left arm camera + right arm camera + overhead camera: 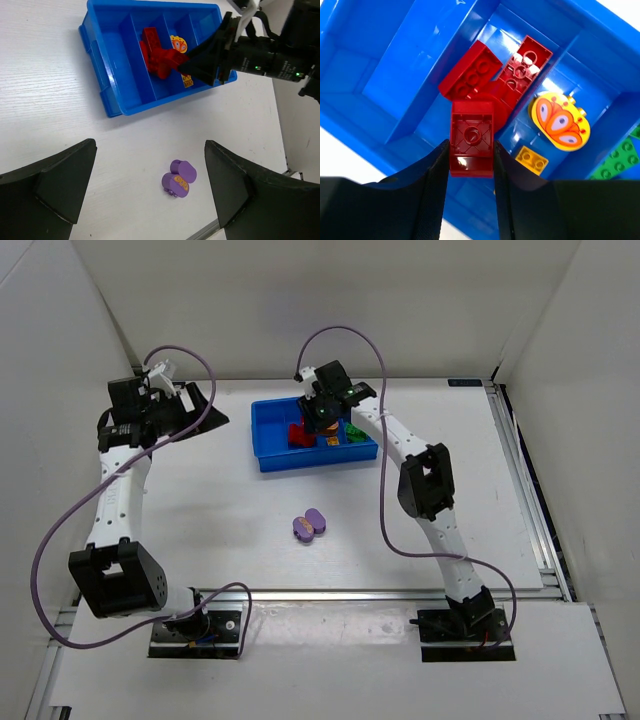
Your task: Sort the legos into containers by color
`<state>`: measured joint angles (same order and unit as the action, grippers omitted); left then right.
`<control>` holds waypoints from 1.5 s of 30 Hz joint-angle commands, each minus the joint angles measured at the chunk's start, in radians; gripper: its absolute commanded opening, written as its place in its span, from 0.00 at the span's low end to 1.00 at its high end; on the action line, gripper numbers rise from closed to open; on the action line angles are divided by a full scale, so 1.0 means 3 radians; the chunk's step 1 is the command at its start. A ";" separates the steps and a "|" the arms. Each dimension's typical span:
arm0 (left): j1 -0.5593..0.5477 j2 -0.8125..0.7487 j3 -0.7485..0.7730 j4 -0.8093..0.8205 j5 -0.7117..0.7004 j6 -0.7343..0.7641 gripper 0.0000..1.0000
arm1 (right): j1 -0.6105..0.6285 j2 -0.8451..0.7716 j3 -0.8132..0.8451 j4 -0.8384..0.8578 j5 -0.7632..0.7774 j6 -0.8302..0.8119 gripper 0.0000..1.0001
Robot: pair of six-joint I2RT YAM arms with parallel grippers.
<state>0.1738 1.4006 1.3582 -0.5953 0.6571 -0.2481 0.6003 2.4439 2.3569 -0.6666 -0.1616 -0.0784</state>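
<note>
Desk, white, carries one blue tray with four side-by-side compartments; all positions below are taken from the tray. The right pincer hangs above the tray over the second compartment from its left end. It is clamped on a red brick, hollow underside toward the wrist camera, one jaw on each side face. The left pincer sits off the tray's left end, raised, jaws spread wide with nothing between them. Step in hand, as judged: drop the red brick with its own colour. Two loose red bricks already lie heaped in that compartment, one tilted against the other, so the landing surface is uneven. Suggest centring over the bare blue floor on the side away from the yellow compartment, lowering until close above the heap, then parting the jaws and lifting straight up. Risk: a release from height could bounce the brick over the low divider. Next compartment holds a yellow oval with a butterfly print and a small yellow brick. Green bricks are in the far-right one. The left-end compartment shows only blue floor. Two purple bricks, touching, lie on the desk well in front of the tray, unsorted. Nothing blocks the drop.
</note>
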 commanded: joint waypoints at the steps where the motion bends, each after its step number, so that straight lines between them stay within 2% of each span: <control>1: 0.0004 -0.0108 -0.0053 -0.0010 0.0156 0.0091 0.99 | 0.0075 0.0055 0.0207 0.0182 0.0012 -0.0071 0.16; 3: -0.0001 -0.0108 -0.0089 -0.0005 0.0177 0.0116 0.99 | 0.0111 0.0086 0.0243 0.0202 -0.0019 -0.0086 0.23; 6: -0.0032 -0.0108 -0.0176 -0.0015 0.0320 0.0254 0.99 | 0.0167 0.0091 0.0263 0.0228 -0.0055 -0.0117 0.48; 7: -0.0062 -0.0113 -0.0176 -0.0066 0.0315 0.0437 0.99 | 0.0182 0.0091 0.0268 0.0223 -0.0065 -0.0117 0.59; 12: -0.0358 -0.0164 -0.0227 -0.0428 0.0392 0.1097 0.99 | 0.0198 -0.0118 0.0131 0.0157 -0.0060 -0.0194 0.78; 13: -0.0405 -0.0169 -0.0222 -0.0525 0.0372 0.1422 0.99 | 0.0193 -0.0281 0.0075 0.0146 -0.0045 -0.0219 0.79; 16: -0.0716 -0.0225 -0.0263 -0.0822 0.0249 0.1939 0.99 | 0.0060 -0.0689 -0.0343 0.0080 -0.0070 -0.0255 0.80; 20: -0.1176 -0.0429 -0.0462 -0.0935 -0.0072 0.2284 1.00 | -0.0236 -0.1248 -0.0876 -0.0084 -0.0407 -0.0418 0.80; 21: -0.1405 -0.0460 -0.0538 -0.0925 -0.0149 0.2315 0.99 | -0.0389 -0.1461 -0.0988 -0.0114 -0.0509 -0.0444 0.80; 24: -0.1754 -0.0486 -0.0600 -0.0935 -0.0425 0.2249 0.95 | -0.0700 -0.1825 -0.1469 -0.0217 -0.0571 -0.0618 0.79; 25: -0.2003 -0.0476 -0.0616 -0.0935 -0.0548 0.2173 0.93 | -0.0788 -0.1897 -0.1718 -0.0242 -0.0571 -0.0704 0.78; 27: -0.2209 -0.0420 -0.0631 -0.0925 -0.0681 0.2040 0.90 | -0.1044 -0.2101 -0.1899 -0.0298 -0.0617 -0.0766 0.77; 28: -0.2347 -0.0404 -0.0646 -0.0925 -0.0727 0.2004 0.86 | -0.1131 -0.2163 -0.2021 -0.0430 -0.0860 -0.0868 0.75; 30: -0.2384 -0.0369 -0.0652 -0.0925 -0.0753 0.1866 0.84 | -0.1320 -0.2337 -0.2134 -0.0594 -0.1153 -0.1026 0.73; 31: -0.2389 -0.0328 -0.0672 -0.0925 -0.0759 0.1825 0.84 | -0.1341 -0.2398 -0.2256 -0.0656 -0.1382 -0.1240 0.72; 34: -0.2491 -0.0292 -0.0764 -0.0925 -0.0749 0.1758 0.89 | -0.1280 -0.2613 -0.2523 -0.0953 -0.1644 -0.1639 0.71; 38: -0.2737 -0.0159 -0.0764 -0.0925 -0.0835 0.1651 0.91 | -0.1198 -0.2864 -0.2819 -0.1071 -0.1660 -0.1646 0.71; 42: -0.2788 0.0086 -0.0723 -0.0915 -0.0810 0.1457 0.93 | -0.1198 -0.2992 -0.2994 -0.1040 -0.1589 -0.1615 0.72; 45: -0.2798 0.0270 -0.0708 -0.0874 -0.0927 0.1222 0.98 | -0.1239 -0.3033 -0.3019 -0.1015 -0.1533 -0.1554 0.72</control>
<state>-0.6624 1.4620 1.1339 -0.8688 0.4156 0.2005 0.2417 1.5787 1.4570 -0.9733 -0.6060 -0.5346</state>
